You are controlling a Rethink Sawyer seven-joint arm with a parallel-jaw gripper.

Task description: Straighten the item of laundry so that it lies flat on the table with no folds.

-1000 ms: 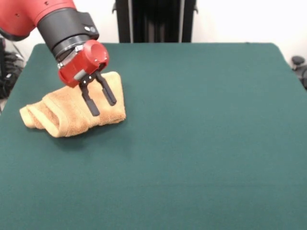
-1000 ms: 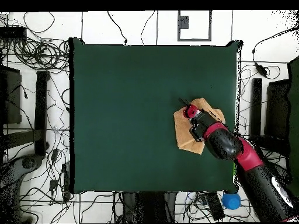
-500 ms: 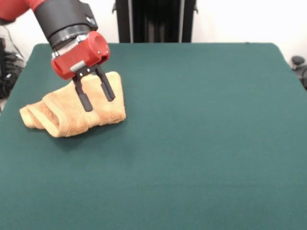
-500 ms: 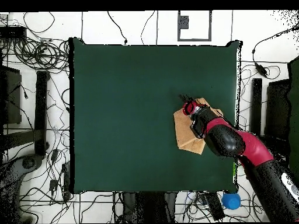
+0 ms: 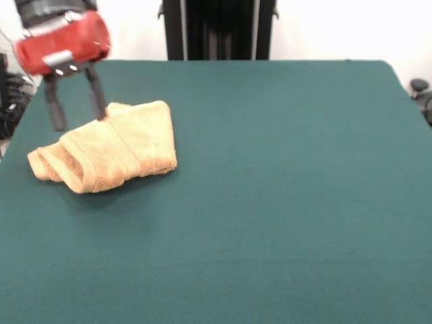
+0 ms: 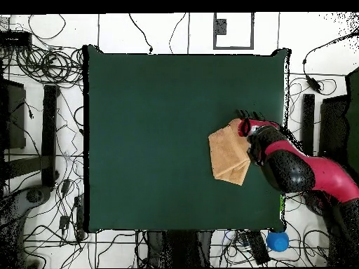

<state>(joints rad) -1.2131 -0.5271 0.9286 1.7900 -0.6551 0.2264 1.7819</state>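
The golden-tan towel lies folded over itself in a rumpled bundle on the left part of the dark green table. In the overhead view the towel sits near the table's right edge. My gripper hangs open and empty above the towel's far left end, one finger over the towel's near edge, the other over bare table. In the overhead view the gripper is at the towel's top right corner, and the arm covers the towel's right side.
The black pedestal stands at the table's far side. Cables lie on the floor around the table. A blue ball sits by the robot's base.
My gripper has risen and moved left in the front view, from over the towel's middle to its far left end. It stays open. The towel has not moved.
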